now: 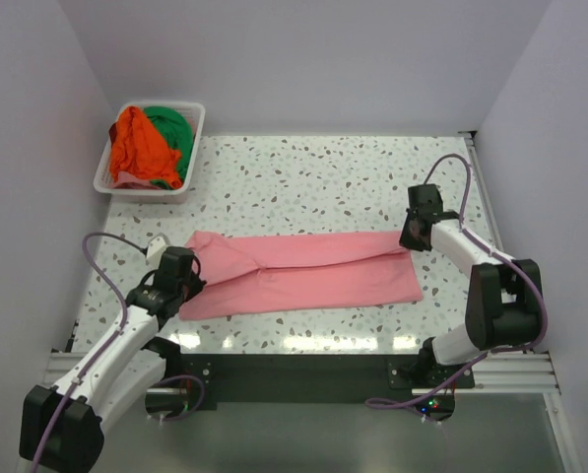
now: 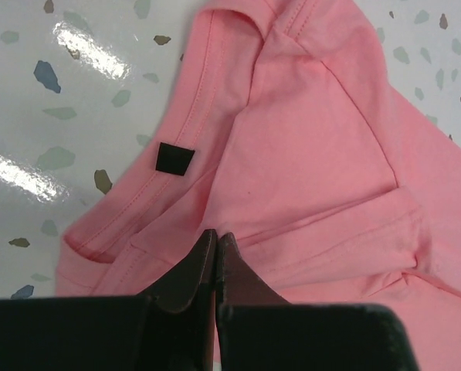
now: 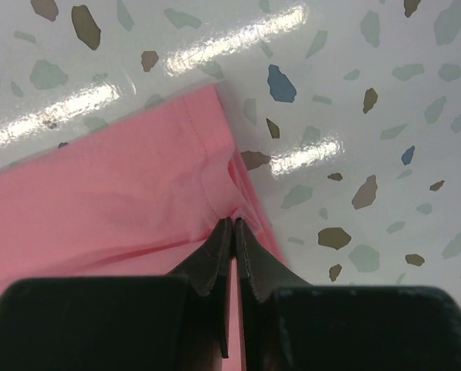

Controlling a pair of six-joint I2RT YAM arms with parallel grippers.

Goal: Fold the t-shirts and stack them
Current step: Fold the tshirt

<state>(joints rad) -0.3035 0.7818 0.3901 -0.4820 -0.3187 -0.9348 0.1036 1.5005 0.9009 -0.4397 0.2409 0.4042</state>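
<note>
On table, one pink t-shirt

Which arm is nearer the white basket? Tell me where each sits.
Left. The left fingers pinch the pink shirt at its collar end, on the basket side of the table; the right fingers pinch its hem end, on the opposite side.

Top cam: fixed high behind the arm bases, tilted down and forward, wide shot of the whole worktop up to the back wall. Left wrist cam: sits just behind the left gripper, looks along its fingers, very close on the collar end of the pink t-shirt. Right wrist cam: same mounting behind the right gripper, close on the shirt's hem corner plus bare worktop. Top view contains both wrist patches. Wrist views show opposite shirt ends, no overlap.
</note>
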